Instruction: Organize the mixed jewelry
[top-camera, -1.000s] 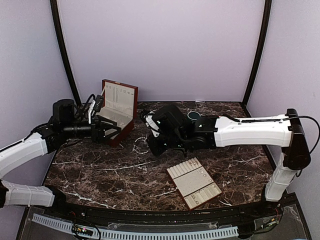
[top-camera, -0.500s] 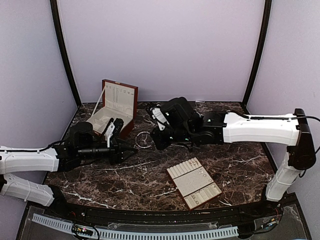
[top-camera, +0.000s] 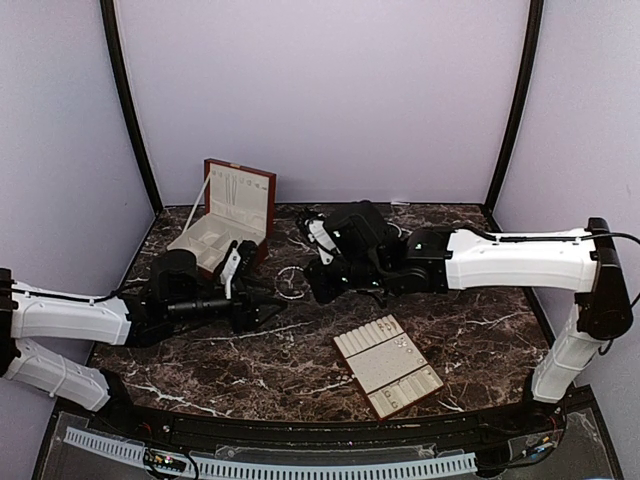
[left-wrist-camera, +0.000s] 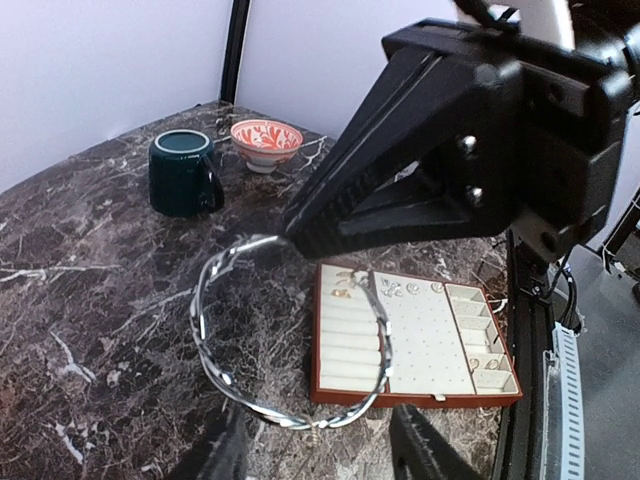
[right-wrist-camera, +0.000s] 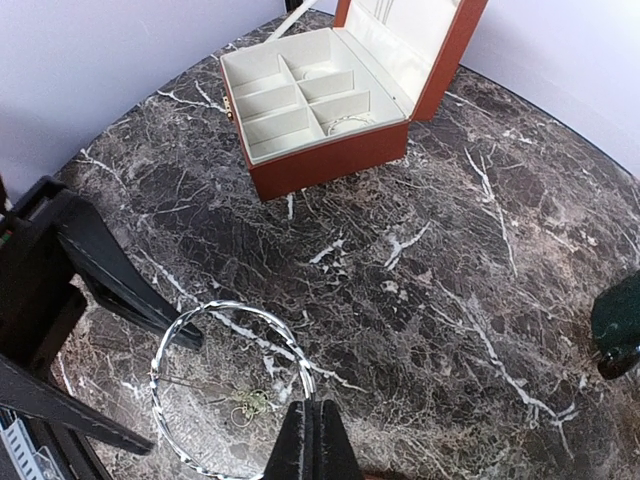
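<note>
My right gripper (right-wrist-camera: 312, 428) is shut on the rim of a twisted silver bangle (right-wrist-camera: 228, 385) and holds it well above the marble; it also shows in the top view (top-camera: 311, 284). In the left wrist view the bangle (left-wrist-camera: 205, 340) hangs from the right gripper's black tip. My left gripper (left-wrist-camera: 325, 455) is open, its fingers (left-wrist-camera: 425, 452) either side of the bangle's near edge, not touching it; the top view shows it too (top-camera: 268, 302). A small gold tangle (right-wrist-camera: 245, 402) lies on the table under the bangle. Small rings and studs (left-wrist-camera: 400, 288) sit in the padded tray (left-wrist-camera: 360, 340).
The open red-brown box (right-wrist-camera: 320, 160) stands at the back left with a thin bangle (right-wrist-camera: 345, 120) in one compartment; the top view shows the box as well (top-camera: 222, 228). A dark green mug (left-wrist-camera: 185, 172) and a red patterned bowl (left-wrist-camera: 267, 142) stand at the back. The tray (top-camera: 388, 365) lies front right.
My left arm has swung from the box down and right to the bangle. My right gripper has drawn back slightly with the bangle in it.
</note>
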